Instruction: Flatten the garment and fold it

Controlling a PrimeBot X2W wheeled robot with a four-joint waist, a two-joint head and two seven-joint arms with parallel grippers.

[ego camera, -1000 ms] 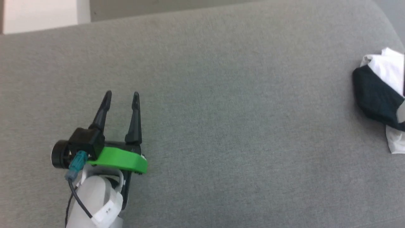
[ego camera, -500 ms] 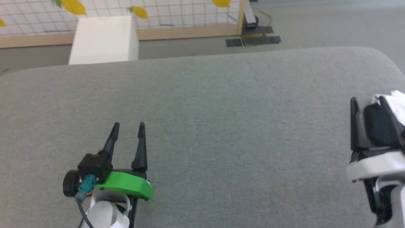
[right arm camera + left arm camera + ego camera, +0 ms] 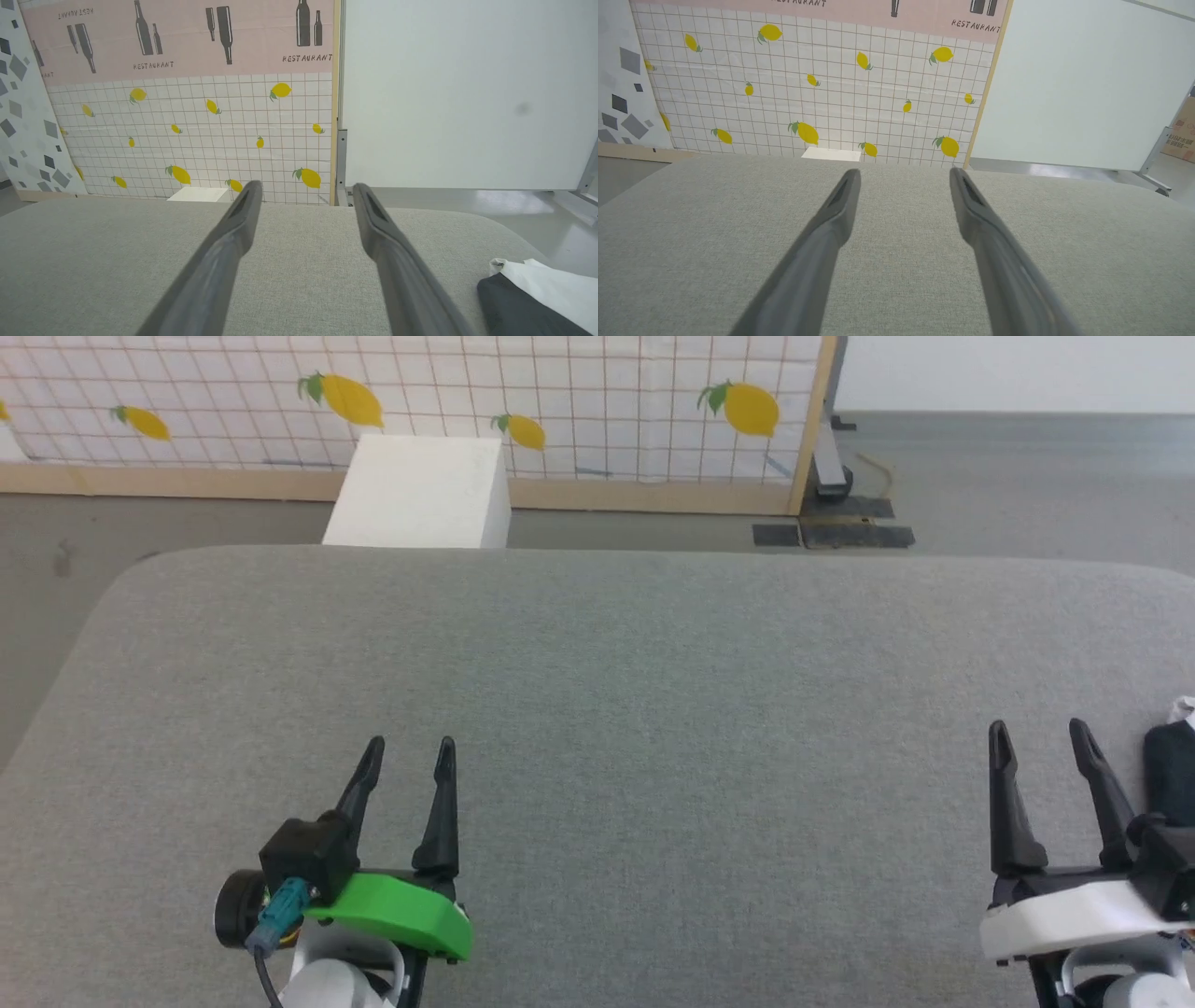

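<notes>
- High over the near side of the grey surface (image 3: 653, 691): left gripper (image 3: 409, 744) and right gripper (image 3: 1038, 726), both with fingers spread and holding nothing.
- Just right of the right gripper: garment (image 3: 537, 298), bunched, black over white, near the surface's right edge. Not flattened yet.
- Risk: a sideways tug could slide the heap off that edge.
- Risk: a pinch may catch several layers, so it won't spread.
- Risk: left gripper is well apart from it; drag the garment to centre first.
- Writing: "RESTAURANT" on pink wall panel (image 3: 187, 46), beside bottle outlines.
</notes>
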